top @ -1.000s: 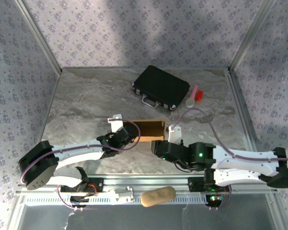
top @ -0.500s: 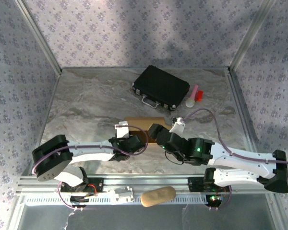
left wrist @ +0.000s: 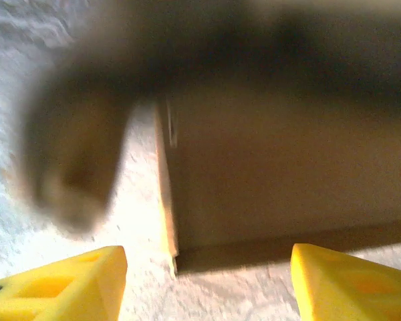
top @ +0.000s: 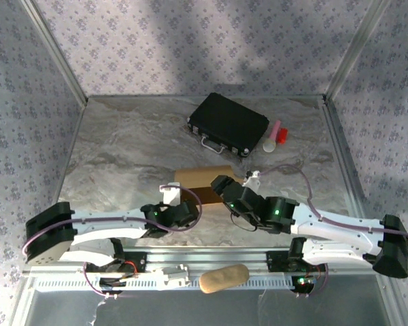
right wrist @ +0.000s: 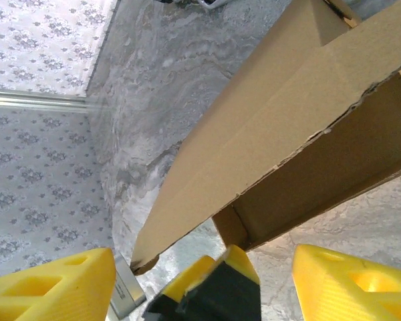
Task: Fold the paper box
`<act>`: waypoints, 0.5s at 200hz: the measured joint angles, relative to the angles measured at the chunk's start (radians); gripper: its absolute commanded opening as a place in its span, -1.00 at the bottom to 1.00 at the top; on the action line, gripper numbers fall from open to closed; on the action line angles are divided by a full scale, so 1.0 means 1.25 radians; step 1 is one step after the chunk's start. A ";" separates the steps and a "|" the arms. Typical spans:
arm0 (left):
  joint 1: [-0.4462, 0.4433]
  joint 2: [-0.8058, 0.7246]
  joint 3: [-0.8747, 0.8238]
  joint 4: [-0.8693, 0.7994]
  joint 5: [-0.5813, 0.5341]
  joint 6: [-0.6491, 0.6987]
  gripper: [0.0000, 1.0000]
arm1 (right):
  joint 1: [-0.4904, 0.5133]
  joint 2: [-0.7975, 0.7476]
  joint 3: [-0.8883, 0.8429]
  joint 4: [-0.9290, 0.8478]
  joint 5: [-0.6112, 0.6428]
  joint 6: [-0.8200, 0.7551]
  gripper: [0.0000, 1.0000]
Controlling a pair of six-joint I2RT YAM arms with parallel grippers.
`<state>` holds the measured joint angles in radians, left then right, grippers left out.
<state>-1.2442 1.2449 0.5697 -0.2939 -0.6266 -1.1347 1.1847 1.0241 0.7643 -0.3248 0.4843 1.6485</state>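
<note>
The tan paper box [top: 200,175] lies mid-table with its lid lowered over it. My left gripper [top: 188,204] sits just in front of the box's left end. In the left wrist view the left gripper [left wrist: 207,287] is open, and the blurred box [left wrist: 281,174] stands a little beyond the fingertips [left wrist: 60,287]. My right gripper [top: 221,185] is at the box's right end. In the right wrist view the right gripper [right wrist: 200,287] is open, and the lid [right wrist: 274,114] slants above the box's open side [right wrist: 347,154]. A yellow-and-black part [right wrist: 210,291] shows between its fingers.
A black case [top: 228,124] with metal trim lies at the back. A pink, white and red cluster of small items [top: 275,136] sits to its right. A tan oblong object [top: 224,277] rests on the near rail. Patterned walls with metal posts [right wrist: 37,100] enclose the table.
My left gripper has opened, let go of the box's left end and drawn back toward the near edge. The right gripper turned at the box, whose lid now lies lowered.
</note>
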 measured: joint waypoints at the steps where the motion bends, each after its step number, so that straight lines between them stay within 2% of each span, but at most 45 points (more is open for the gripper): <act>1: 0.000 -0.003 -0.001 -0.001 0.004 0.000 0.30 | 0.000 0.000 0.000 0.000 -0.001 0.001 0.36; 34: -0.026 -0.159 0.002 -0.056 0.075 0.009 0.04 | -0.008 -0.004 0.052 -0.043 -0.002 -0.096 0.30; 57: -0.031 -0.263 0.058 -0.112 0.101 0.038 0.03 | -0.040 -0.032 0.096 -0.066 -0.009 -0.208 0.28; 77: -0.024 -0.310 0.143 -0.160 0.114 0.072 0.05 | -0.118 -0.057 0.145 -0.109 -0.046 -0.323 0.26; 90: 0.028 -0.336 0.188 -0.176 0.162 0.094 0.13 | -0.190 -0.060 0.179 -0.147 -0.084 -0.390 0.22; 100: 0.127 -0.352 0.210 -0.182 0.226 0.119 0.17 | -0.255 -0.057 0.198 -0.170 -0.121 -0.441 0.18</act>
<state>-1.0859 0.8043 0.8318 -0.5209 -0.3443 -0.9863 0.8661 0.9527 1.0122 -0.5369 0.3325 1.0977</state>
